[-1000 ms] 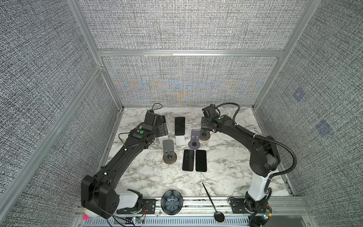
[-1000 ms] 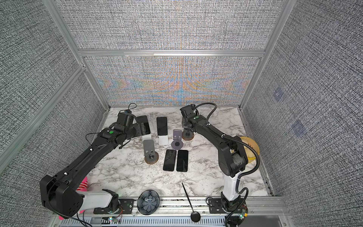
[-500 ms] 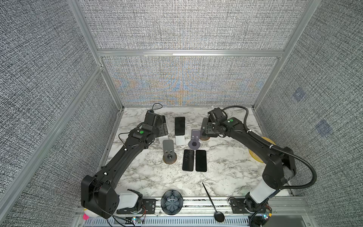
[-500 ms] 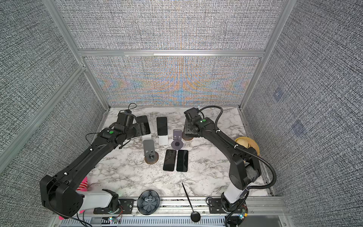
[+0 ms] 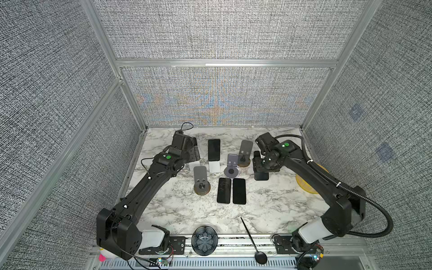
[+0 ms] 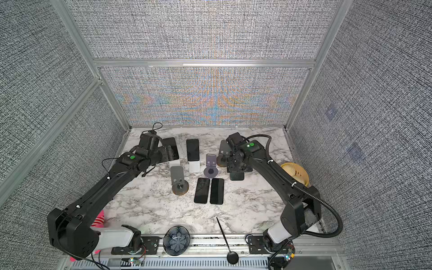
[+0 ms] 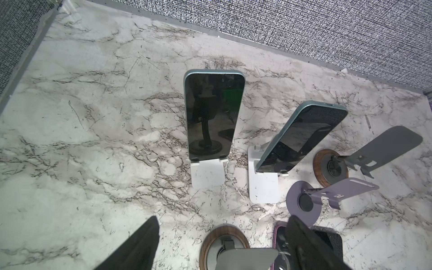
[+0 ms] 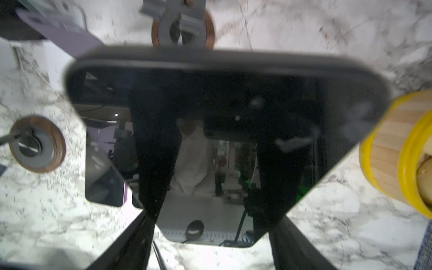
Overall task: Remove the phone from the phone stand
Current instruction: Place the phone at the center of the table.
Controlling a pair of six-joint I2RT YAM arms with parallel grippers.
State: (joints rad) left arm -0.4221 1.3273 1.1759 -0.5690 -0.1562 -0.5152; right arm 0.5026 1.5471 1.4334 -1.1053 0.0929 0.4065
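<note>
Black phone [image 8: 210, 93] pinched in right hand [image 5: 261, 170], near grey stand [image 5: 245, 147]

Phone [image 5: 261, 176]: dark slab, black glossy screen, held in right gripper [image 5: 261, 167], off its stand. Phone stand [image 5: 244, 152]: grey plate on round wooden base, upright, empty, just left of the gripper, apart from phone

phone [image 5: 214, 149] on stand [image 5: 214, 166], flat phones [image 5: 224, 190] before it

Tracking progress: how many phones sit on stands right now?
2. The centre phone on its white stand; the left phone on a second white stand by the left gripper. The held phone in the right gripper is off-stand.
</note>
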